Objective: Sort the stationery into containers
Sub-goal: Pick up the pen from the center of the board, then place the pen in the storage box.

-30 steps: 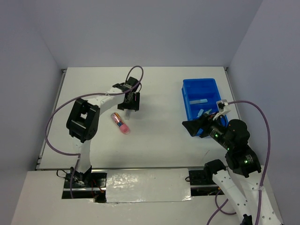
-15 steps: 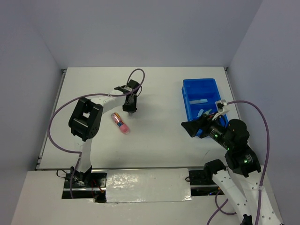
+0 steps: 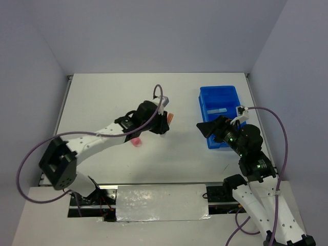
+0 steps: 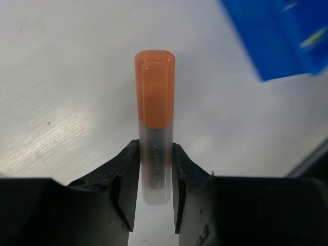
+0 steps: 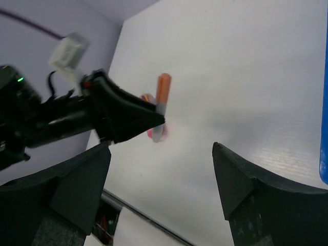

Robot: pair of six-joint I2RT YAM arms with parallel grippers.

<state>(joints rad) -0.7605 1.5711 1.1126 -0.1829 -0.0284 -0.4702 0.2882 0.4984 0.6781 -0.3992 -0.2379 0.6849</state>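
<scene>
— Left arm's black two-finger gripper (image 4: 155, 159): a second ago it stood with jaws apart over the left middle of the white table (image 3: 102, 92). It has since nipped in narrow and swung rightward with a load. Confirm?
— Confirmed. In my judgement the pickup is done and the carry is under way. Bright blue rectangular plastic tray (image 3: 219, 88) sits at the right rear, well apart from that gripper as yet. Right arm's black two-finger gripper (image 3: 207, 128) has drawn up beside the tray's near end, jaws wide, nothing between them.
— And the item?
— Stubby marker with orange cap and frosted grey barrel (image 4: 155, 97): clamped by the barrel end between both fingers, cap projecting out to one side of the tips, apparently clear of the table. One stubby pink marker (image 3: 136, 142) lies on the table beside the left forearm, on its near side, untouched.
— Remaining?
— Delivery to a compartment. Which one, I cannot tell.
</scene>
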